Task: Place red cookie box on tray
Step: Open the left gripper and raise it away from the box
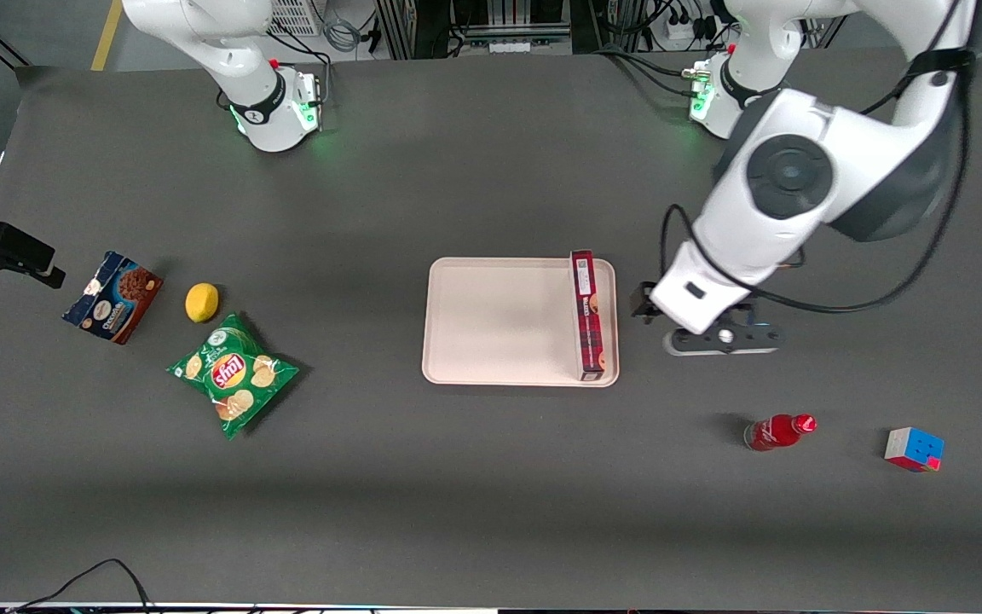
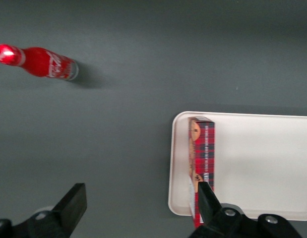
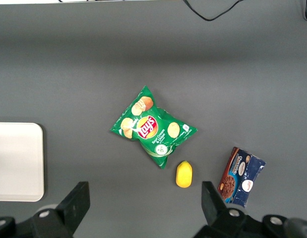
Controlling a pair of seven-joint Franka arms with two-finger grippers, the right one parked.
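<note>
Covering the frame, a dark grey table (image 1: 474, 477) carries the tray (image 1: 491, 324) with the red cookie box (image 1: 589, 315); the gripper (image 1: 717, 339) hangs just beside, fingers spread apart.

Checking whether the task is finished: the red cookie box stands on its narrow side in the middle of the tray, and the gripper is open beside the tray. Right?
Not quite. The red cookie box stands along the edge of the tray nearest the working arm, not in the middle, as the front view shows. The gripper is indeed open beside the tray.
</note>
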